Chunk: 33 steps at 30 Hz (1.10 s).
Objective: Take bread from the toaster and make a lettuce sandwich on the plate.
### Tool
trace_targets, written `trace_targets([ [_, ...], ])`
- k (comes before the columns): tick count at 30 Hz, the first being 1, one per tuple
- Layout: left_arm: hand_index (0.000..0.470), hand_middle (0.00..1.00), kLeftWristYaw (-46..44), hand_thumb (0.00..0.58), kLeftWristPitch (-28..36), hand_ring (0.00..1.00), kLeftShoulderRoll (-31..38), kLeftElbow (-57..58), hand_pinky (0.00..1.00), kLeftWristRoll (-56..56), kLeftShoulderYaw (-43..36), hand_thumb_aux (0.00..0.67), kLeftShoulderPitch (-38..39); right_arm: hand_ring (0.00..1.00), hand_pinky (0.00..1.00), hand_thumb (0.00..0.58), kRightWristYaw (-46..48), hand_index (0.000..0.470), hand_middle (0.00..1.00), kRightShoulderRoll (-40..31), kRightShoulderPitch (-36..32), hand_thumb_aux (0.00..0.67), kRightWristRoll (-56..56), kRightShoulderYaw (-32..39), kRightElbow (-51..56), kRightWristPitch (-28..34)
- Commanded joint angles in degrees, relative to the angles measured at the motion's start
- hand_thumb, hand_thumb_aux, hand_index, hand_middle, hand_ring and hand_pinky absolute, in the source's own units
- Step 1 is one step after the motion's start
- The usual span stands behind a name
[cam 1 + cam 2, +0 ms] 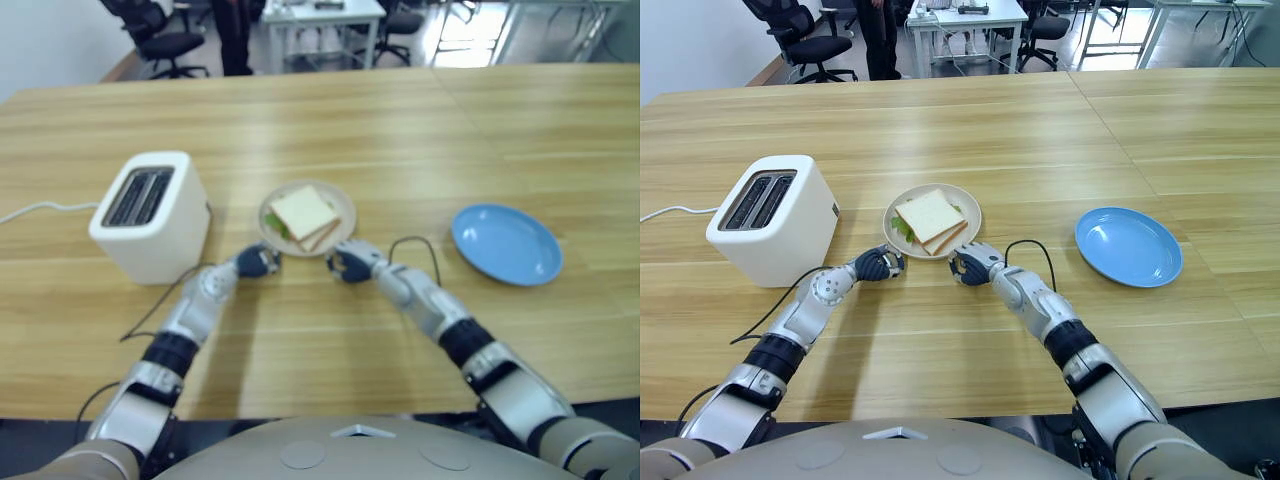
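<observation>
A sandwich [931,220] of two bread slices with green lettuce [902,229] showing at its left side lies on the beige plate [965,206] in the middle of the table. The white toaster [768,232] stands to the left, its two slots dark. My left hand [878,264] moves low over the table just in front of the plate's left edge, fingers curled, holding nothing. My right hand [973,264] moves in front of the plate's right edge, fingers also curled and holding nothing. Both hands are close to the plate without touching the sandwich.
A blue plate [1128,246] lies to the right with nothing on it. A black cable [1032,247] loops on the table by my right wrist, and the toaster's white cord [665,213] runs off left. Office chairs and a white table stand behind.
</observation>
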Motion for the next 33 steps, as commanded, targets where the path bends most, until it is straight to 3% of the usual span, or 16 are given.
trace_targets([
  [1, 0.460, 1.00, 5.0, 0.580, -0.9, 1.00, -1.8, 12.2, 1.00, 1.5, -1.3, 0.670, -4.9, 1.00, 1.00, 0.580, -5.2, 0.460, 1.00, 1.6, -6.5, 0.670, -0.1, 0.8, 15.0, -0.5],
  [5, 0.460, 1.00, 11.3, 0.580, -4.1, 1.00, -3.4, 21.7, 1.00, 1.6, -1.1, 0.670, -10.0, 1.00, 1.00, 0.580, -10.0, 0.460, 1.00, 2.4, -11.2, 0.670, -0.9, 1.9, 21.4, -1.1],
  [7, 0.460, 1.00, 14.3, 0.580, -4.9, 1.00, -3.4, 22.9, 1.00, 2.0, -1.1, 0.670, -10.8, 0.94, 0.94, 0.580, -11.9, 0.460, 0.94, 1.9, -11.1, 0.670, -0.3, 1.9, 20.3, -2.5],
  [8, 0.377, 0.08, 15.6, 0.561, -5.1, 0.08, -3.1, 22.8, 0.08, 2.4, -1.3, 0.549, -10.8, 0.05, 0.05, 0.580, -12.6, 0.460, 0.05, 1.3, -10.5, 0.670, -0.4, 2.1, 19.1, -2.7],
  [9, 0.254, 0.00, 16.5, 0.464, -5.3, 0.00, -2.7, 22.1, 0.00, 2.5, -1.1, 0.370, -10.5, 0.00, 0.00, 0.580, -13.4, 0.460, 0.00, 0.3, -9.5, 0.670, -0.4, 2.1, 17.0, -3.1],
  [10, 0.000, 0.00, 17.2, 0.000, -5.5, 0.00, -2.3, 21.3, 0.00, 2.4, -0.9, 0.000, -10.1, 0.00, 0.00, 0.545, -14.1, 0.346, 0.00, -0.7, -8.2, 0.504, 0.1, 1.6, 14.3, -3.8],
  [11, 0.000, 0.00, 17.5, 0.000, -5.7, 0.00, -2.0, 20.8, 0.00, 2.3, -0.7, 0.000, -9.8, 0.00, 0.00, 0.478, -14.6, 0.267, 0.00, -1.4, -7.3, 0.389, 0.5, 1.3, 12.5, -4.3],
  [12, 0.000, 0.00, 18.5, 0.000, -5.8, 0.00, -1.1, 18.8, 0.00, 2.4, -0.4, 0.000, -8.9, 0.00, 0.00, 0.478, -15.1, 0.267, 0.00, -2.9, -5.0, 0.389, 1.5, 0.0, 7.8, -4.8],
  [13, 0.000, 0.00, 19.4, 0.000, -6.5, 0.00, -0.2, 15.9, 0.00, 2.0, 0.5, 0.000, -7.5, 0.00, 0.00, 0.000, -15.5, 0.000, 0.00, -4.5, -2.3, 0.000, 2.9, -1.8, 2.6, -5.3],
  [17, 0.000, 0.00, 23.1, 0.000, -11.8, 0.00, 1.4, 1.1, 0.00, -2.5, 6.4, 0.000, -0.7, 0.00, 0.00, 0.000, -14.5, 0.000, 0.00, -6.6, 9.0, 0.000, 14.3, -11.8, -16.0, -6.9],
  [20, 0.000, 0.00, 22.6, 0.000, -17.9, 0.00, -1.1, -2.7, 0.00, -10.2, 11.3, 0.000, 2.7, 0.00, 0.00, 0.000, -8.9, 0.000, 0.00, -1.9, 15.8, 0.000, 32.1, -20.4, -22.5, -6.4],
  [23, 0.000, 0.00, 19.5, 0.000, -20.4, 0.00, -5.5, -1.0, 0.00, -19.6, 15.9, 0.000, 3.6, 0.00, 0.00, 0.000, -1.4, 0.000, 0.00, 4.0, 18.4, 0.000, 47.2, -26.7, -19.8, -4.9],
  [33, 0.000, 0.00, 13.7, 0.000, -27.2, 0.00, -11.6, 9.7, 0.00, -29.4, 21.7, 0.000, -1.4, 0.00, 0.00, 0.000, 1.6, 0.000, 0.00, 7.9, 14.9, 0.000, 50.1, -32.8, -12.5, -9.3],
])
